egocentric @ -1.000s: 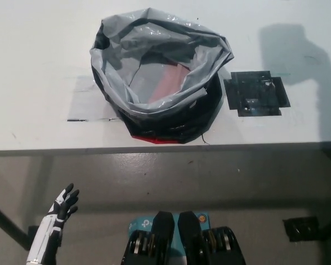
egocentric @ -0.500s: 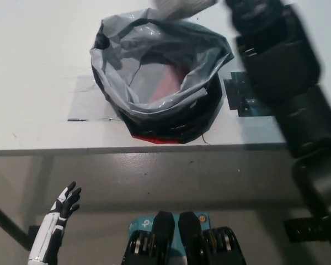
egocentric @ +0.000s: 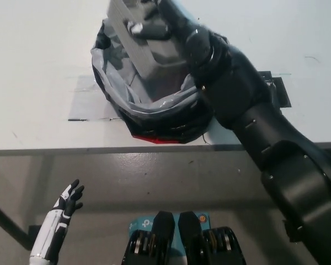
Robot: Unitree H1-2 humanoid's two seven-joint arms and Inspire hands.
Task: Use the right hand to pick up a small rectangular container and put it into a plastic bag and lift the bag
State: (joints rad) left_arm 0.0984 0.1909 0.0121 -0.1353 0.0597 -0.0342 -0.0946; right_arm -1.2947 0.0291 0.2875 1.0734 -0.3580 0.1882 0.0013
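The right hand (egocentric: 168,25) holds the container (egocentric: 149,47) directly above the mouth of the bag (egocentric: 154,102), fingers wrapped over the container's top edge — a closed grip on it. The container is grey and boxy, and its lower part already seems to sit within the bag's rim, though I cannot tell whether it touches the plastic or anything inside. The bag stands open on the table (egocentric: 38,61), its grey lining folded out over a dark base, with a red edge showing at its near side. A dark patch (egocentric: 278,91) lies on the table just right of the bag, mostly hidden by the black arm.

The step in hand looks like the drop into the bag. To do it well, keep the container centred over the opening, clear of the folded rim on the bag's right, where the arm crowds closest — catching that lip could drag the bag sideways or collapse the mouth. Lower until the container is well inside before loosening the fingers, then withdraw straight up so the plastic is not snagged.

The left hand (egocentric: 69,200) rests well below the bag, off the table's near edge, fingers spread and holding nothing.
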